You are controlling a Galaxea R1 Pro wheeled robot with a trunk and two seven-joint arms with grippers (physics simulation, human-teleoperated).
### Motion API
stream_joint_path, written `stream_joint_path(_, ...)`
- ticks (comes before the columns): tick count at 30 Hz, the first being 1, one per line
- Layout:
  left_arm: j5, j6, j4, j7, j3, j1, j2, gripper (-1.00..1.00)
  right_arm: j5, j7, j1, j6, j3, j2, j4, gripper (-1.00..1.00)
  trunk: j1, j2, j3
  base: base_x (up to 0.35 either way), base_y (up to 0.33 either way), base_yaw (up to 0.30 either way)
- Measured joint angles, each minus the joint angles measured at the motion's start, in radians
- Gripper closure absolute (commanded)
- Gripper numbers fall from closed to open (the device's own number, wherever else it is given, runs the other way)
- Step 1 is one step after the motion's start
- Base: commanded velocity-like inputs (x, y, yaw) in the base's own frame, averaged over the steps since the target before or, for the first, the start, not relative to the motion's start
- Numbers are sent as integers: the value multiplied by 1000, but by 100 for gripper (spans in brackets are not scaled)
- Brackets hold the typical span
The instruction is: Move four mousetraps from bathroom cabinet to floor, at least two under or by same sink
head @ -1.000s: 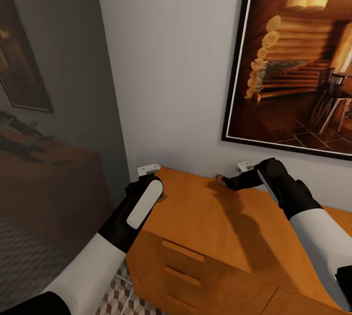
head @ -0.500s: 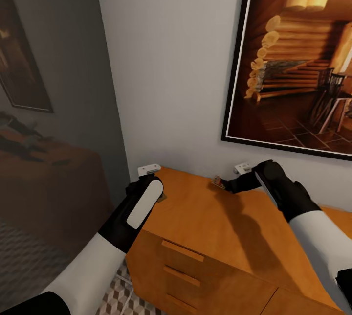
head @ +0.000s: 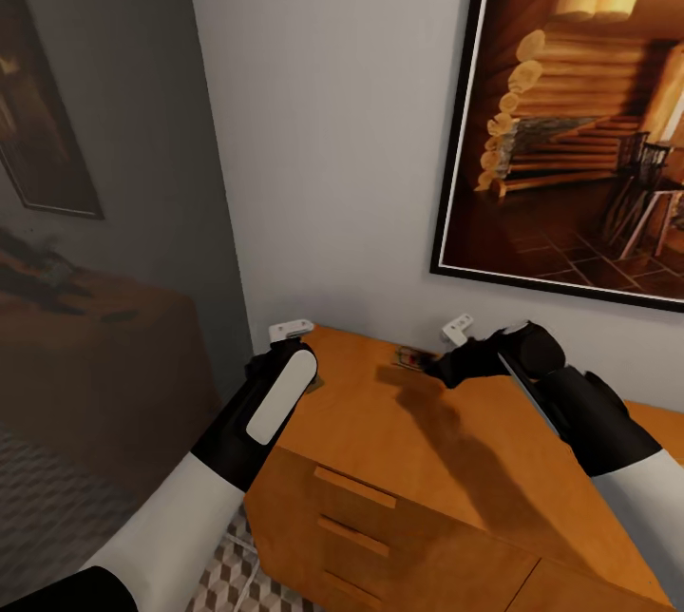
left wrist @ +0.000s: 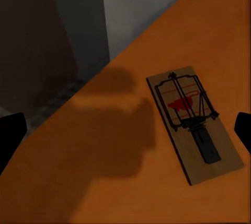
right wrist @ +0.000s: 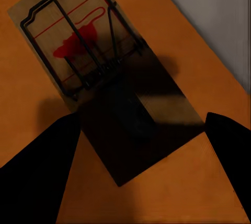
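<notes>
One mousetrap sits flat on top of the cabinet (head: pixel 418 441), below the left gripper. The right gripper (right wrist: pixel 144 174) holds another mousetrap (right wrist: pixel 99 72) above the cabinet top, a fingertip (right wrist: pixel 39 169) on either side. The left gripper (left wrist: pixel 125 130) is wide open, its mousetrap (left wrist: pixel 193 122) lying below it, off to the right.

Orange-brown cabinet (head: pixel 446 460), one mousetrap flat on its top (left wrist: pixel 194 122) (right wrist: pixel 99 72), another held above it
</notes>
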Motion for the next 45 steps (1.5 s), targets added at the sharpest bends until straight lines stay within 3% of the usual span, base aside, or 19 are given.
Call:
stream_joint_path(9, -2, 3, 1, -33, 0, 0, 0, -100, 3, 5, 14, -1, -19, -50, -42, 100, 0, 0, 0, 0, 0, 0)
stream_joint_path(20, -2, 1, 2, -37, 1, 0, 0, -100, 5, 3, 15, 0, -71, -85, -43, 100, 0, 0, 0, 0, 0, 0)
stream_joint_path(45, -1, 4, 5, -76, 1, 0, 0, -100, 8, 1, 15, 0, -82, -94, -44, 100, 0, 0, 0, 0, 0, 0)
